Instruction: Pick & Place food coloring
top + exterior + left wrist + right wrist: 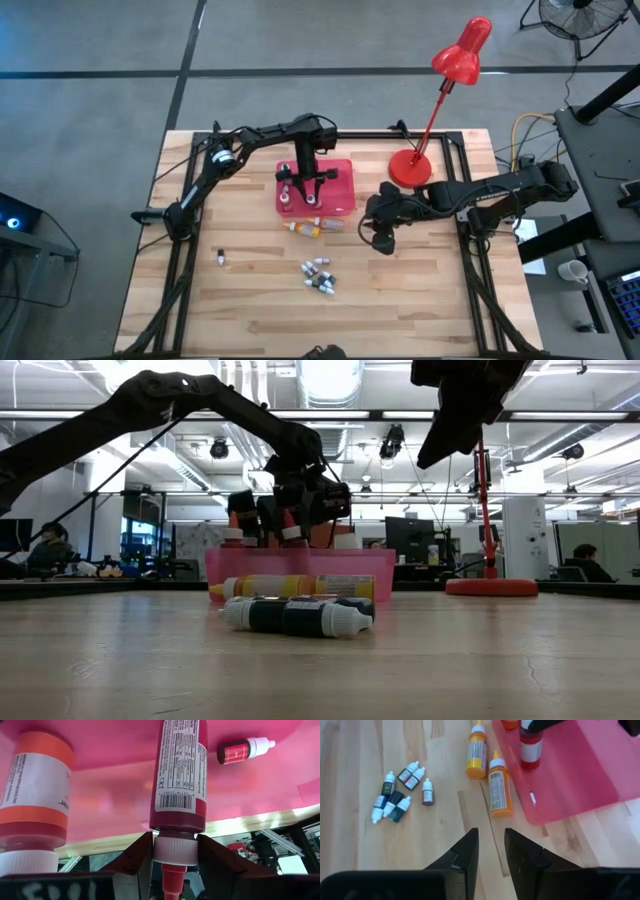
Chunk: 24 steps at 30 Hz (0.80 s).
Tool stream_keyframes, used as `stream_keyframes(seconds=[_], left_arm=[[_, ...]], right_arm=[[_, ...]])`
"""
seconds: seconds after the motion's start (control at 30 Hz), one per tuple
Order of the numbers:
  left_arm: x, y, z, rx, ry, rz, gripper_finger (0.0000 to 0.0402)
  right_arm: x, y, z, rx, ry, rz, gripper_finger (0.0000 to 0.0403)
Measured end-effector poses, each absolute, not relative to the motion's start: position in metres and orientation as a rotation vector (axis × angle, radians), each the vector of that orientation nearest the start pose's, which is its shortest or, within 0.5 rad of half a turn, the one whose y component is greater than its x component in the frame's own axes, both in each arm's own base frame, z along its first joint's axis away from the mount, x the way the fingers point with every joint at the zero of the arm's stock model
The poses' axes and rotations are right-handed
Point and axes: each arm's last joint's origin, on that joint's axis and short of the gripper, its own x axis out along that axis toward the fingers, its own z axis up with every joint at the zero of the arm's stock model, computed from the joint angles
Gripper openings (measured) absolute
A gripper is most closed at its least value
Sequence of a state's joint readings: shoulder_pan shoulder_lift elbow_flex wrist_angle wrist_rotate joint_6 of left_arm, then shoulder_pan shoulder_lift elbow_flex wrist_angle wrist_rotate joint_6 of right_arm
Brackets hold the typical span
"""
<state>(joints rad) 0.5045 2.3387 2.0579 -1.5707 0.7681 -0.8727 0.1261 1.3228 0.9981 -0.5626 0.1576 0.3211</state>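
A red tray [342, 172] sits mid-table. In it stand a tall red bottle of food coloring [180, 770] and an orange one [35, 795], and a tiny red dropper bottle [245, 750] lies on the tray floor. My left gripper [303, 188] is over the tray, shut on the red bottle. Two orange bottles [499, 785] lie on the wood beside the tray's near edge. A cluster of tiny dropper bottles [400, 790] lies nearer the front. My right gripper [491, 840] hovers above bare wood right of them, open a little, holding nothing. My left gripper has the red bottle's white cap [175, 851] pinched between its two fingers [142, 857], one on each side. The fingers come slanting down from the table's far side. The bottle stands upright with its base on the tray floor.
A single tiny bottle [222, 258] lies apart at the front left. A red desk lamp stands on its round base [408, 168] right of the tray, its head [462, 50] over the far edge. Bare wood stretches along the table's front.
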Motion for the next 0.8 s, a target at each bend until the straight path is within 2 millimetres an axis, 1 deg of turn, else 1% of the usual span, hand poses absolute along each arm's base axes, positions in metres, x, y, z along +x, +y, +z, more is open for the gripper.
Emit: stream_keyframes(seconds=[0.07,0.13,0.4,0.57,0.7,0.8], left_arm=[[0.387,0.191,0.198,-1.773,1.603,0.516,0.0118],[0.387,0.191,0.199,-1.771,1.601,0.513,0.013],[0.389,0.192,0.209,-1.722,1.564,0.452,0.0212],[0.391,0.196,0.218,-1.683,1.525,0.411,0.023],[0.391,0.198,0.238,-1.625,1.464,0.363,0.0232],[0.388,0.194,0.26,-1.514,1.416,0.325,0.0232]], right_arm=[[0.266,0.029,0.264,0.166,0.859,-0.166,0.0097],[0.266,0.029,0.264,0.164,0.857,-0.165,0.0103],[0.266,0.029,0.264,0.161,0.857,-0.165,0.0126],[0.267,0.029,0.264,0.161,0.85,-0.163,0.0133],[0.268,0.029,0.265,0.154,0.844,-0.158,0.0137],[0.268,0.029,0.264,0.146,0.845,-0.154,0.0136]])
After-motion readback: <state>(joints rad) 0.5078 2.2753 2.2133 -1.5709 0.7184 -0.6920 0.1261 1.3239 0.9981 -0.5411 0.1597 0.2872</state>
